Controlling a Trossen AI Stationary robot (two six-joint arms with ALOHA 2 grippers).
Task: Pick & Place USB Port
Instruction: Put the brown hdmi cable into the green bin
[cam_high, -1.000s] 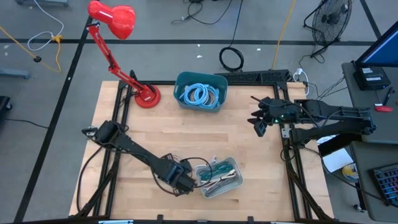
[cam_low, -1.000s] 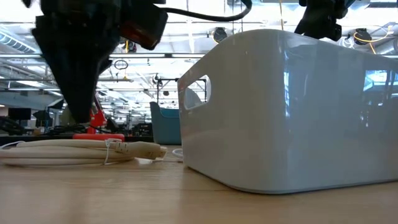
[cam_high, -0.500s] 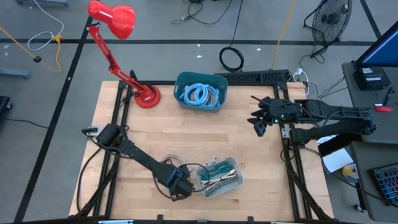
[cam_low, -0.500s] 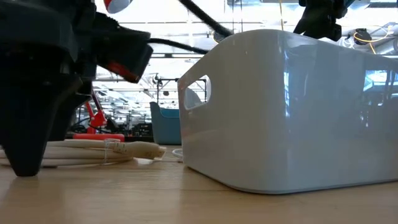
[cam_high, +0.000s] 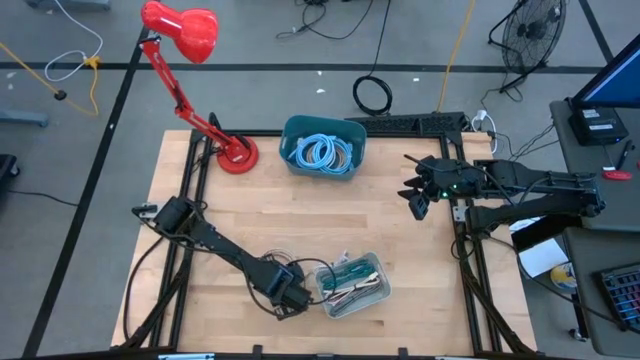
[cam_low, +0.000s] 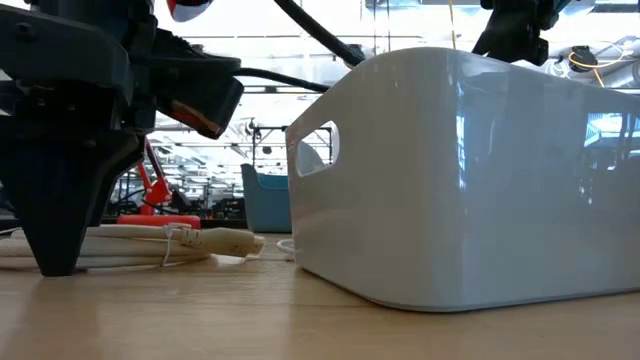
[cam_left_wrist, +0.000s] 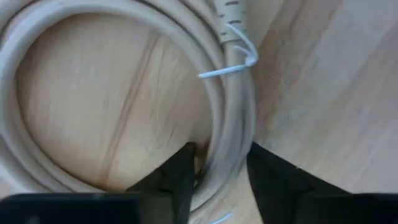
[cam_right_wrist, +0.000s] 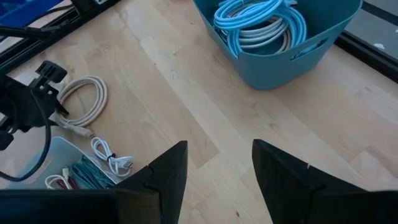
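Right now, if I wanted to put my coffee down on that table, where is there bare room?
The widest bare wood lies mid-table, between the teal bin and the clear bin, stretching toward the right gripper. It is crowded near the front, where the left gripper straddles the beige cable beside the clear bin. The red lamp takes the far left corner.

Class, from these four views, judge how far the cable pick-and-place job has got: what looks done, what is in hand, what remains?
Done: the white bin already holds several cables, and the blue bin holds coiled ones. In hand: the left gripper is down at the table with its fingers either side of the beige coiled cable, not visibly lifted. Left: closing, lifting and placing that cable. The right gripper waits open above the table's right side.
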